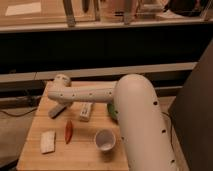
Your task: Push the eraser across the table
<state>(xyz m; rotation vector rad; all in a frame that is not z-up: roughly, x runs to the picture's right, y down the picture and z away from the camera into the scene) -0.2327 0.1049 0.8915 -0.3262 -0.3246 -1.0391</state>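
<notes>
The table [35, 157] is a light wooden top at the lower left. My white arm reaches from the right across its far side. The gripper [56, 111] hangs from the arm's end over the table's far left part, with a dark grey slanted shape just under it. I cannot make out the eraser as a separate thing; it may be at or under that dark shape, or be the shape itself. A white tube [86, 111] lies just right of the gripper, under the arm.
A whitish-beige block [48, 141] lies at the front left. A red-orange elongated object [68, 131] lies beside it. A white cup [105, 140] stands at the front right. Something green [112, 110] shows behind the arm. A dark counter runs behind the table.
</notes>
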